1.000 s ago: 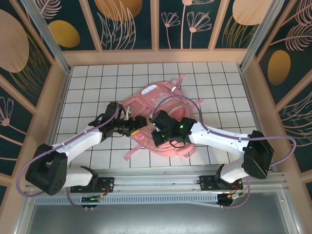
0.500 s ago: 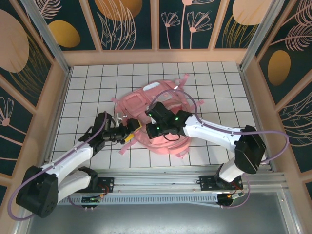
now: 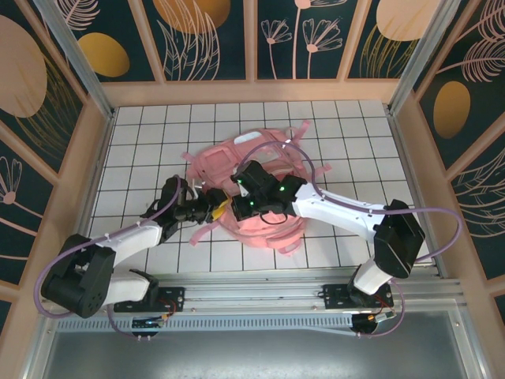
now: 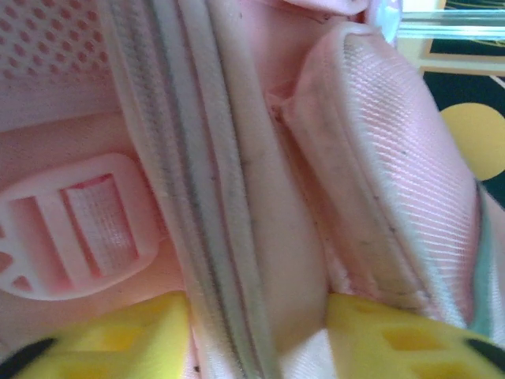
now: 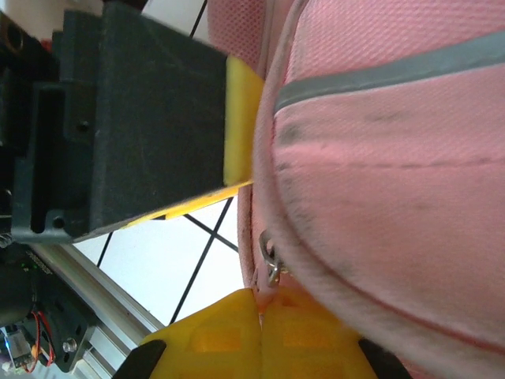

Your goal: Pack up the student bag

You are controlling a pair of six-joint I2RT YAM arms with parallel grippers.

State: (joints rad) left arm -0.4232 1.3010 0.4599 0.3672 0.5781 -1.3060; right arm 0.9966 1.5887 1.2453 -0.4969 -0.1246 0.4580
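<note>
Pink backpack (image 3: 237, 158) lies mid-frame on the white tiled table (image 3: 142, 134) in the top view, straps splayed. Left gripper (image 4: 256, 339) is at its lower-left edge, yellow fingers part-way apart, closing around a zipper-seam fold. Right gripper (image 5: 260, 339) sits just beside it, jaws together, pinching the backpack edge under a small metal zipper ring (image 5: 270, 264).

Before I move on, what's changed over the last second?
The right gripper, shut on the student bag throughout, dragged it slightly left. The left gripper backed off, returned, and is now closing on the bag's zip edge. The bag still lies flat on the table.
</note>
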